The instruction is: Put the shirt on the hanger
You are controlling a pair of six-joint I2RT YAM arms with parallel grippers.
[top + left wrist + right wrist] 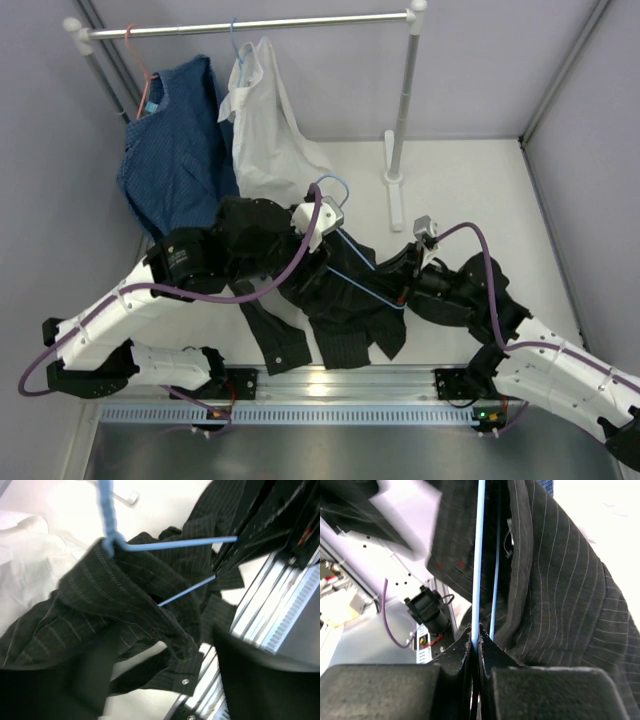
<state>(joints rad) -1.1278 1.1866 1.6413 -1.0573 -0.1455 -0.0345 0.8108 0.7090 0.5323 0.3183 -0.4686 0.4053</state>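
The black pinstriped shirt (pixel 335 300) lies crumpled on the table between my arms. The light-blue wire hanger (pixel 365 272) lies across it, with its hook (pixel 335 185) at the far end. In the left wrist view, the shirt (pixel 100 595) drapes over the hanger (pixel 175 543) just below its neck. My left gripper (pixel 308 232) sits at the hanger's neck. Its fingers (pixel 260 680) stand apart, with shirt fabric and a buttoned edge hanging between them. My right gripper (pixel 403 290) is shut on the hanger's wire (pixel 480 555) at its near corner, beside the shirt (pixel 560 590).
A clothes rack (pixel 250 25) stands at the back, its upright foot (pixel 395 200) just beyond the shirt. A blue shirt (pixel 175 160) on a pink hanger and a white shirt (pixel 265 130) on a blue hanger hang from it. An aluminium rail (pixel 340 385) runs along the near edge.
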